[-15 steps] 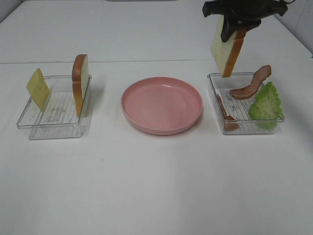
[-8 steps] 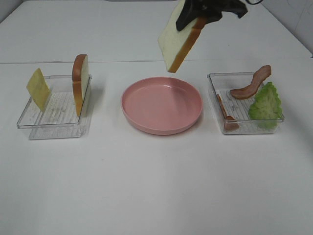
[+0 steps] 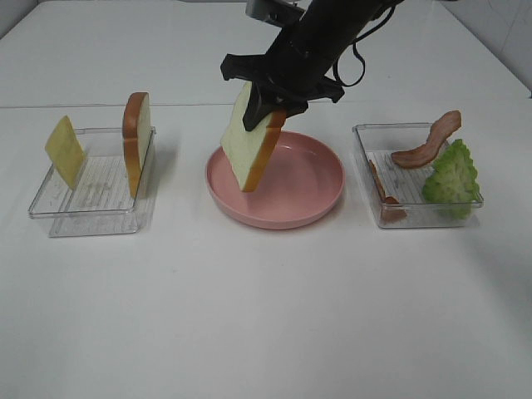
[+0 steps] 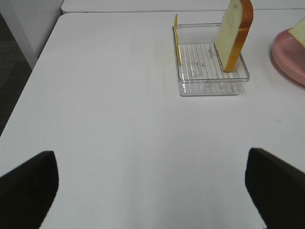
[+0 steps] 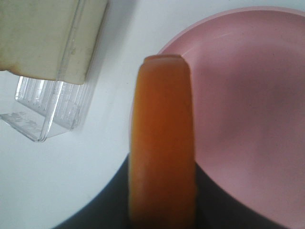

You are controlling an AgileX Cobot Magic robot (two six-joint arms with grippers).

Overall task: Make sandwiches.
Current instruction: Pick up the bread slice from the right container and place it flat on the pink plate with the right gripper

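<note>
Your right pincer (image 3: 264, 115) is clamped on the top edge of a bread slice (image 3: 252, 155), hanging it tilted over the pink plate (image 3: 312, 179) in the middle of the table (image 3: 249, 316), on the plate's side toward the left edge. Your left pincer (image 4: 151, 188) gapes wide and empty, facing the tray (image 4: 209, 88) with cheese (image 4: 177, 40) and a second slice (image 4: 232, 33).

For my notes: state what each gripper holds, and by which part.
The right gripper holds a bread slice by its upper end, so the slice hangs tilted over the pink plate. The left gripper is open and holds nothing.
</note>
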